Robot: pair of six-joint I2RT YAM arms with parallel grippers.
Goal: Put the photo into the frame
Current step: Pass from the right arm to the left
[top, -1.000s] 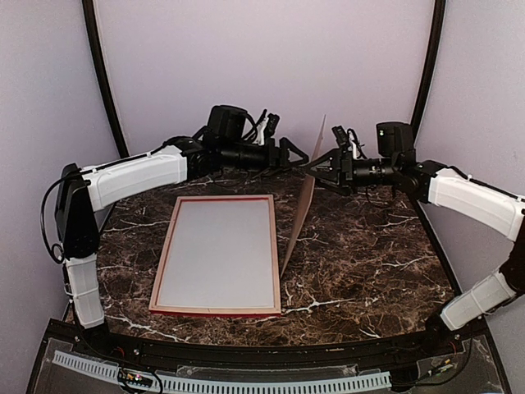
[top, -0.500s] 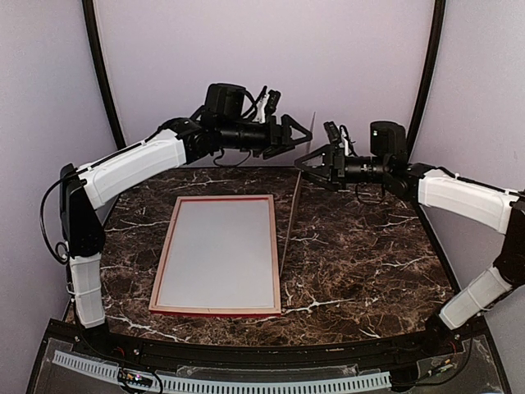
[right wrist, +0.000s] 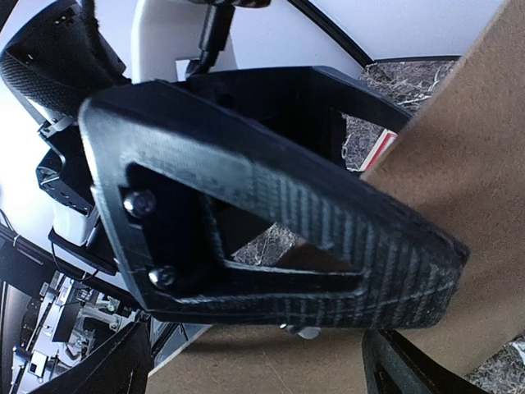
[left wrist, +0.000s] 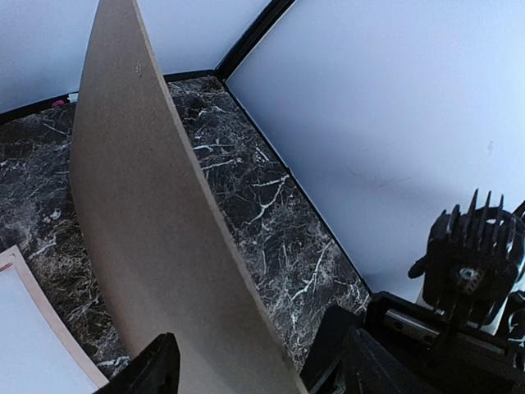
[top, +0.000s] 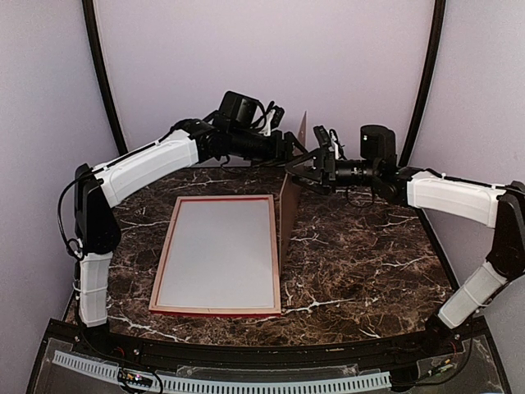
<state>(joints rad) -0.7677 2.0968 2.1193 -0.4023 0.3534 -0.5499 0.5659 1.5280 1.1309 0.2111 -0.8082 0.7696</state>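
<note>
Marble table point(top: 369, 254): frame point(top: 167, 254) lies flat, left of centre, white sheet point(top: 217, 250) inside. Board point(top: 289, 215) stands on edge just right. Left fingers point(left wrist: 152, 369) spread astride its top, unclamped; right fingers point(right wrist: 271, 205) at it, grip unclear. Board not yet laid in.

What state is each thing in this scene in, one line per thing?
frame: lying flat on the table, white sheet inside it.
brown board: standing on edge beside the frame.
left gripper: open, straddling the brown board's top.
right gripper: open, straddling the brown board's top.
</note>
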